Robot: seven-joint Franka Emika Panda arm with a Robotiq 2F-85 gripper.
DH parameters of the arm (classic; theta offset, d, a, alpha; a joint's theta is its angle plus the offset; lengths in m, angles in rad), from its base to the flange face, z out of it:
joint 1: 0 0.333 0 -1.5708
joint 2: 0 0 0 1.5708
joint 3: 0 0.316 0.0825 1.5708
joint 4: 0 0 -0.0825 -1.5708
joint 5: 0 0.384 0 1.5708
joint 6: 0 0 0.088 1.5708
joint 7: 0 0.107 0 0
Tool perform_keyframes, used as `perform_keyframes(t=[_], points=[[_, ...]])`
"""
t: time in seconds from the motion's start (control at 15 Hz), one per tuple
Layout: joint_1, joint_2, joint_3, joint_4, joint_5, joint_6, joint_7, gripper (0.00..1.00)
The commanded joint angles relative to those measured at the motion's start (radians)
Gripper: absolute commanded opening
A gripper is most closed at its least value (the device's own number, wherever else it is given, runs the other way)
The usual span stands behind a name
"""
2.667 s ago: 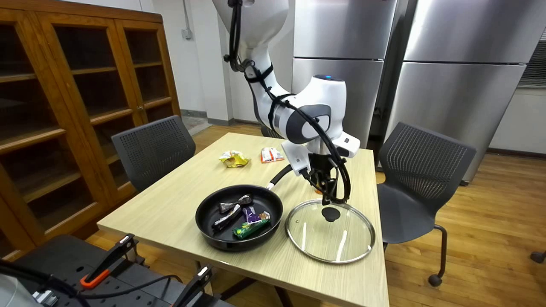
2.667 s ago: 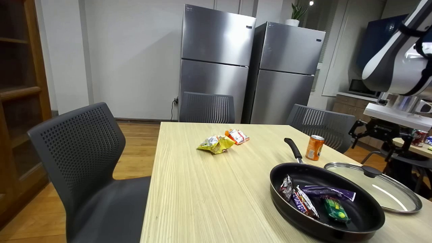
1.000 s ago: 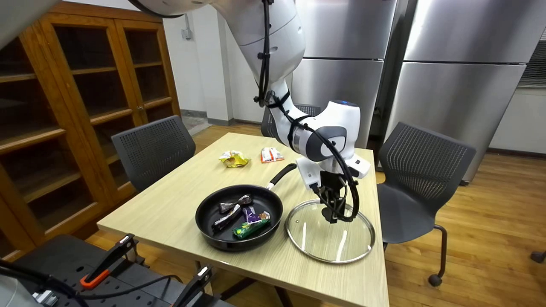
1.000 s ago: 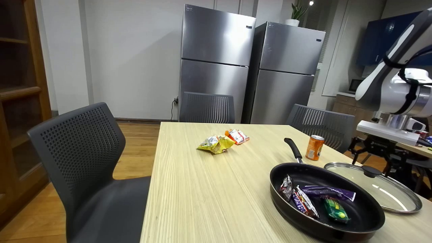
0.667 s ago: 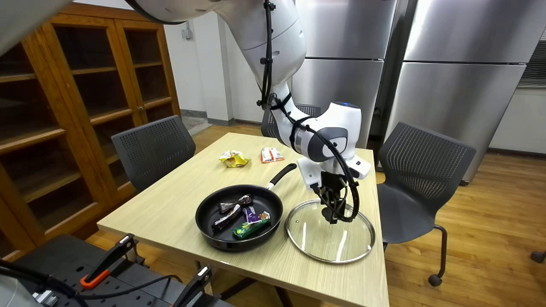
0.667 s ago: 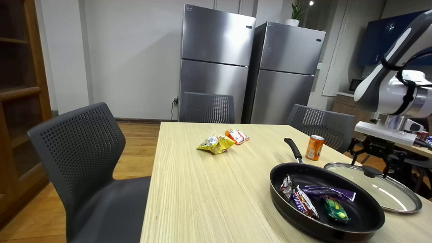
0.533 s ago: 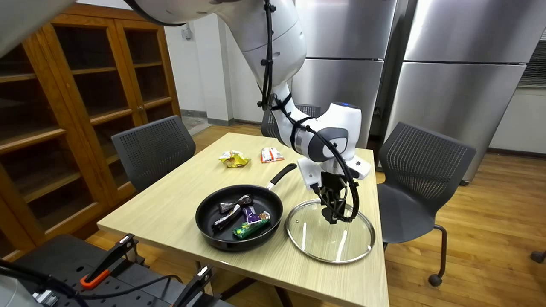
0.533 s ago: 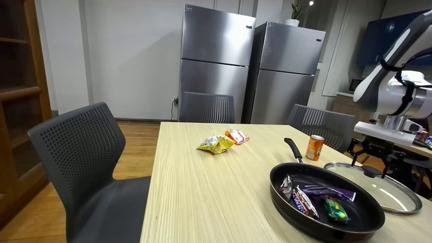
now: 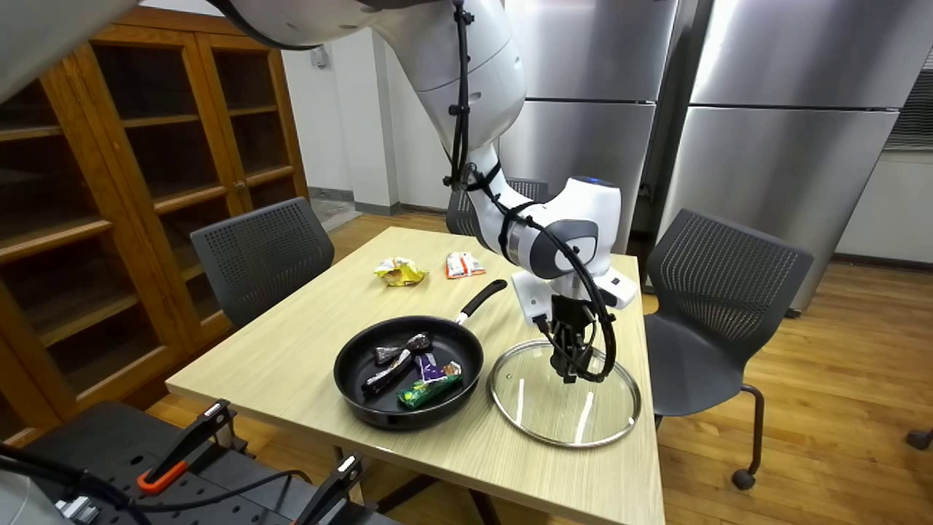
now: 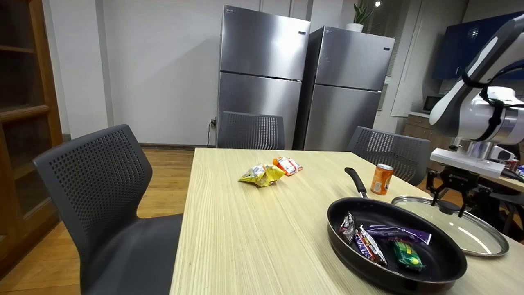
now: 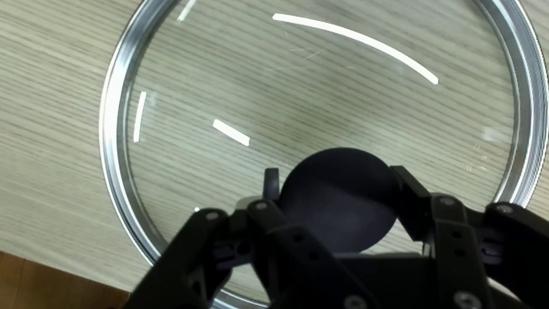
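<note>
My gripper (image 11: 334,184) is pointing down over the glass lid (image 9: 561,412), straddling its black knob (image 11: 339,210), one finger (image 11: 411,206) per side. Jaws are standing part-way apart, about the knob's width; in the wrist view the finger at right is overlapping the knob's edge, the other is sitting right beside or touching it. Can't tell if I'm properly gripping. I'm working at the knob presumably because it's the one raised part; the smooth glass and metal rim (image 11: 112,141) are offering little to pinch. Lid is lying about level, knob up, on the table (image 10: 245,237) as far as I can tell, next to the frying pan (image 9: 404,421). Pan's handle (image 9: 483,297) is pointing toward the table's far side in both exterior views rather than over the lid, so it's probably not crowding me. Inside the pan a green packet (image 10: 408,255), a purple wrapper (image 10: 399,232), a brown bar (image 10: 370,247) and a dark wrapper (image 10: 348,228) are lying loose, the pan hemming them in. An orange can (image 10: 382,179) is standing upright near the handle; a yellow bag (image 10: 263,175) and a white-and-orange packet (image 10: 289,166) are lying farther off near each other, likely just parked aside.
</note>
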Motion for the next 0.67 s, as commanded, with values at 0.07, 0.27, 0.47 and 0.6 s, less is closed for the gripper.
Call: perform_keyframes(t=[0.07,0.27,0.47,0.6], points=[[0.002,-0.017,-0.007,0.002,0.017,-0.020,0.013,0.39],[-0.001,-0.034,-0.009,-0.015,0.025,-0.003,0.009,0.39],[0.002,-0.049,-0.017,-0.033,0.029,0.010,0.011,0.39],[0.007,-0.062,-0.025,-0.043,0.028,0.006,0.013,0.39]])
